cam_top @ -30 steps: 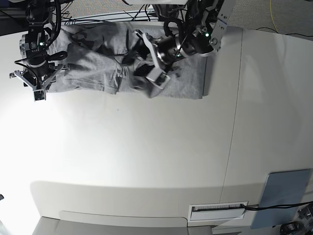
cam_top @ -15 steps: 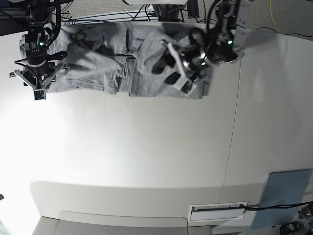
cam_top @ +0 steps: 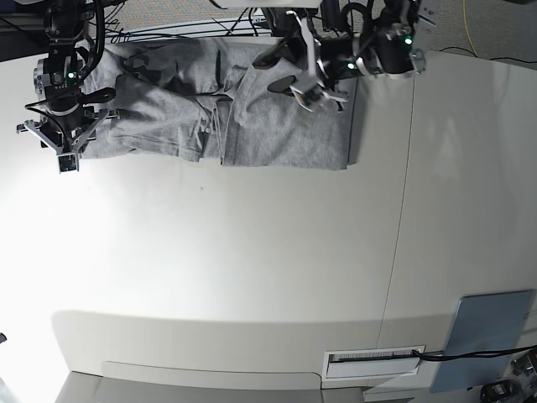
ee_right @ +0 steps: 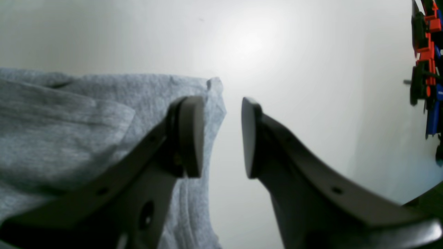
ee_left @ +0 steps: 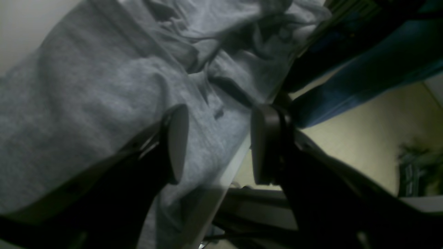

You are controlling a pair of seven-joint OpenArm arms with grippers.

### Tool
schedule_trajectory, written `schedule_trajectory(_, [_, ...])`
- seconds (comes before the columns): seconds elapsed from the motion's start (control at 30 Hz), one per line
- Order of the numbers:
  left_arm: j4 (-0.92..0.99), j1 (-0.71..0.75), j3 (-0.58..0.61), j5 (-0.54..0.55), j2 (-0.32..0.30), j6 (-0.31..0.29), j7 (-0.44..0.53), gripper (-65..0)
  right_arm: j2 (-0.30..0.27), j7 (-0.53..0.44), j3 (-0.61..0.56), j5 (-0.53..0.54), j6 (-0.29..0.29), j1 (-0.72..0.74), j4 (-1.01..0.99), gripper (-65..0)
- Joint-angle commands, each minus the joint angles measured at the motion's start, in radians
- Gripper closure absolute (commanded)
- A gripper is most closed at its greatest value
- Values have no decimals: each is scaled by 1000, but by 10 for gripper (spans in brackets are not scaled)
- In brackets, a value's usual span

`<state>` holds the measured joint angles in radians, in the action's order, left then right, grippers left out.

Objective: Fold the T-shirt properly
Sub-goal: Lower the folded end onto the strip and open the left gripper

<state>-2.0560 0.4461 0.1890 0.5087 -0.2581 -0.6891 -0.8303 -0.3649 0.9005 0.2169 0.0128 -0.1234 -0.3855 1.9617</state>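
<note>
- The T-shirt (cam_top: 226,109) lies along the far edge of the table (cam_top: 252,269), its long axis running side to side across the base view, bunched and creased through the middle.
- Our left tool (cam_top: 295,67) hangs over the shirt's end on the right of the base view, close to the far table edge. In the left wrist view its two fingers stand spread with nothing between them; one pad (ee_left: 177,143) is over the grey cloth and the other is out past the table's rim.
- Our right tool (cam_top: 63,144) sits at the opposite end of the shirt. In the right wrist view its fingers are partly spread and empty, one over the shirt's corner, the other over bare table.
- The relation that matters: the shirt stretches between the two tools, each standing at one of its short ends, so either end has its own arm close by. From the left tool, the cloth lies below and toward the table's middle.
- We judge the fold is barely under way: the shirt is a long, rumpled strip.
- A grey-blue panel (cam_top: 487,336) lies well apart at the near corner.
</note>
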Motion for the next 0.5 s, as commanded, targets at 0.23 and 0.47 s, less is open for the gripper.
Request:
schedule_trajectory(0.23, [-19, -21, 224, -478, -68, -9, 196, -278, -15, -18, 9, -5, 9, 3, 16, -190])
schedule_trajectory(0.47, [-19, -87, 363, -689, -158, 65, 196, -278, -15, -18, 9, -5, 9, 3, 16, -190])
